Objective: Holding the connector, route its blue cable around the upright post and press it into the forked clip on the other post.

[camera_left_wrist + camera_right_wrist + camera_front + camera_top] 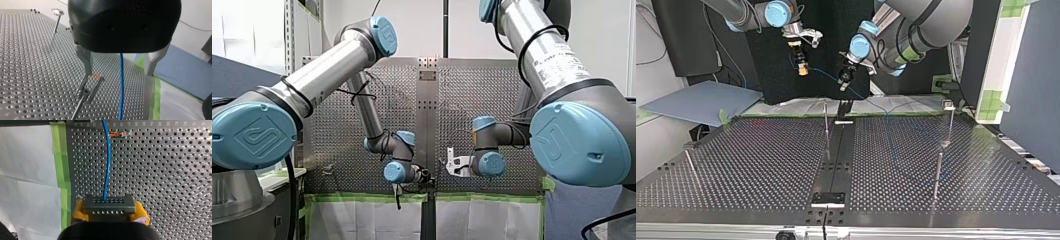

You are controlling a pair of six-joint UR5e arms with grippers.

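Note:
In the right wrist view my right gripper (109, 213) has yellow pads and is shut on the grey connector (108, 205). The blue cable (107, 162) leaves the connector and runs ahead over the perforated plate. In the top view that gripper (802, 70) hangs above the table's far edge. My left gripper (120, 72) is open, and the blue cable (121, 90) passes between its metal fingers without touching either. The forked clip (90, 87) on its thin post stands just below one finger (86, 62). In the top view my left gripper (842, 86) hovers beside that post (826, 122).
Other thin upright posts stand on the perforated table (761, 165): one with a flat top (950, 117), one nearer (937, 175), one at the top view's left (691, 167). Green tape and white sheeting (786, 106) edge the far side. A black rail (836, 160) runs down the middle.

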